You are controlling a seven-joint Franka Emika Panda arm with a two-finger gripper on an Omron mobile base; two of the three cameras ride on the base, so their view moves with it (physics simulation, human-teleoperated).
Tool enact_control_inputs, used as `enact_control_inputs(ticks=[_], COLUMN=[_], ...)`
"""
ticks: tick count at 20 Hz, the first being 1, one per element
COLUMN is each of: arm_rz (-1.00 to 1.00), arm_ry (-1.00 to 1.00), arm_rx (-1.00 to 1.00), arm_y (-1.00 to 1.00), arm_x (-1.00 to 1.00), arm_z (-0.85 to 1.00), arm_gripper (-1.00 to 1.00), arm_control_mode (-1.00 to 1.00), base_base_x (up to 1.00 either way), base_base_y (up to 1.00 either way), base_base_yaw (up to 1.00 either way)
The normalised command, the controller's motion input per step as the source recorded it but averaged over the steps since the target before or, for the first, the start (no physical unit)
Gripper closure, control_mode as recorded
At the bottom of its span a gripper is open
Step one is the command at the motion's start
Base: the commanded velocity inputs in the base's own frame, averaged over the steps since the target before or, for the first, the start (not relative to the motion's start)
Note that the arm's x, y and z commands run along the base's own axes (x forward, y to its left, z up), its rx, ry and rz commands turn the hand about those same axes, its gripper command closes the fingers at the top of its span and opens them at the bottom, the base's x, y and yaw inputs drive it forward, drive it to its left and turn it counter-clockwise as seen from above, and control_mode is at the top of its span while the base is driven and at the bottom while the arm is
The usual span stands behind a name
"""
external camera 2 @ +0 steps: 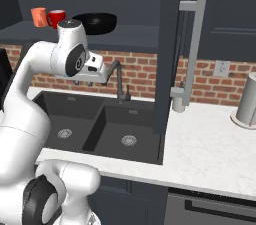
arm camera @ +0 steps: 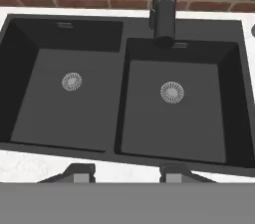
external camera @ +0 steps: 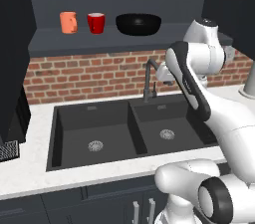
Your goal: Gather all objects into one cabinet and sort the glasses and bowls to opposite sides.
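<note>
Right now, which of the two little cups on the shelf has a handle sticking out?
Both. The small orange mug is at the left end of the shelf. Its handle shows on its right side; the small red cup beside it shows one on its left side.

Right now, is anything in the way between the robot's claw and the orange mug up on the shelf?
Nothing visible blocks it. The gripper hangs empty over the black double sink, and the small orange mug stands on the open dark shelf above the brick wall.

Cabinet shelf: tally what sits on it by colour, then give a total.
Orange: 1, the orange mug
Red: 1, the red cup
Black: 1, the wide black bowl
Total: 3
</note>
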Motion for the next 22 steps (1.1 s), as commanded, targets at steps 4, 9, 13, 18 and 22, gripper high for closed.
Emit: enact_control_inputs(ticks=[4, 9, 13, 18, 22], arm_rz=[0.00, -0.02, -0.05, -0.12, -0.12], arm_ry=[-0.11, -0.26, -0.16, -0.07, -0.01], arm_rx=[0.00, 0.00, 0.00, -0.03, 0.00], arm_y=[0.00, -0.01, 0.00, 0.22, 0.13], arm_x=[-0.41, -1.00, -0.99, -1.00, -0.70], arm_z=[0.00, 0.11, 0.24, 0.20, 0.30], arm_gripper=[-1.00, -1.00, -1.00, -1.00, -1.00], arm_control_mode=[-1.00, -1.00, -1.00, -1.00, -1.00], base_base_x=[0.00, 0.00, 0.00, 0.00, 0.00], base_base_y=[0.00, 0.00, 0.00, 0.00, 0.00], base_base_yaw=[0.00, 0.00, 0.00, 0.00, 0.00])
